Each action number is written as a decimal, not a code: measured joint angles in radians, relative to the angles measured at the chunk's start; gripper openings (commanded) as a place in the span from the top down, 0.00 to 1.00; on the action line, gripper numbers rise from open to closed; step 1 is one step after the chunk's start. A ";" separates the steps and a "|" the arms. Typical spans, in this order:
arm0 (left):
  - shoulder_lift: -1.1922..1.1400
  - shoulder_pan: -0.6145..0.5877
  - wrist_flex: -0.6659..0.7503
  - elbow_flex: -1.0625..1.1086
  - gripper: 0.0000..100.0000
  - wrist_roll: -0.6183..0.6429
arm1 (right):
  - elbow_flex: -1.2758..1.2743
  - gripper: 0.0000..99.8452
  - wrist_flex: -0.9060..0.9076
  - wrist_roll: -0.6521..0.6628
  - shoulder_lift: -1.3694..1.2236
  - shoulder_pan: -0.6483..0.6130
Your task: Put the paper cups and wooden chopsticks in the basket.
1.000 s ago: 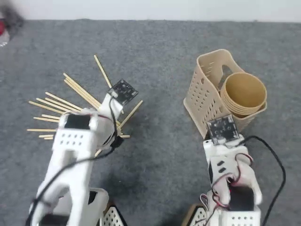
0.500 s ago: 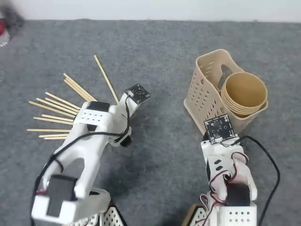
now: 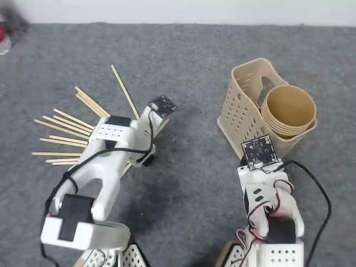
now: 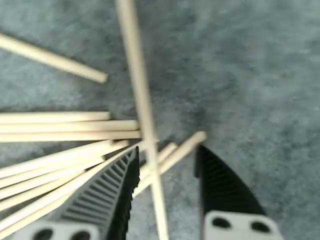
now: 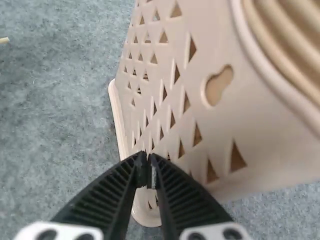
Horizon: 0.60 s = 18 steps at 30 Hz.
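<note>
The counter (image 3: 189,55) is a mottled grey, and the wooden chopsticks (image 3: 61,125) are a pale straw colour. The basket (image 3: 239,111) is beige, its wall patterned with rows of small triangular holes, and the paper cups (image 3: 288,108) are a warmer tan. The left arm (image 3: 103,161) and right arm (image 3: 270,206) are white, while the left pincer (image 4: 167,150) and right pincer (image 5: 146,156) are black with fine ribbing.

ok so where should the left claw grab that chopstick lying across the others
Probably mid-shaft on the crossing chopstick, coming straight down from above. It lies on top of the fanned chopsticks and runs between the open jaws of the left claw, so closing across its thin width should pinch it.
</note>
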State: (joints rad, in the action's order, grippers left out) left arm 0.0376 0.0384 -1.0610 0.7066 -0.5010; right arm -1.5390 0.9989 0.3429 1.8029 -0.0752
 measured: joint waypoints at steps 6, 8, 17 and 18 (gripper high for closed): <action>-0.052 -0.044 0.015 -0.002 0.79 -0.002 | 0.000 0.99 0.000 0.000 0.000 0.000; -0.066 -0.044 0.002 -0.017 0.85 -0.021 | 0.000 0.99 0.000 0.000 0.000 0.000; -0.069 0.021 -0.038 -0.040 0.99 -0.046 | -0.034 0.99 -0.018 0.000 0.000 0.000; -0.055 0.028 -0.044 -0.040 0.99 -0.049 | -0.034 0.99 -0.020 0.000 0.000 0.000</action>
State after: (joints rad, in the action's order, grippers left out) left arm -0.0176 0.0660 -1.1055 0.6667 -0.5501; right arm -1.5727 0.9789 0.3429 1.8029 -0.0752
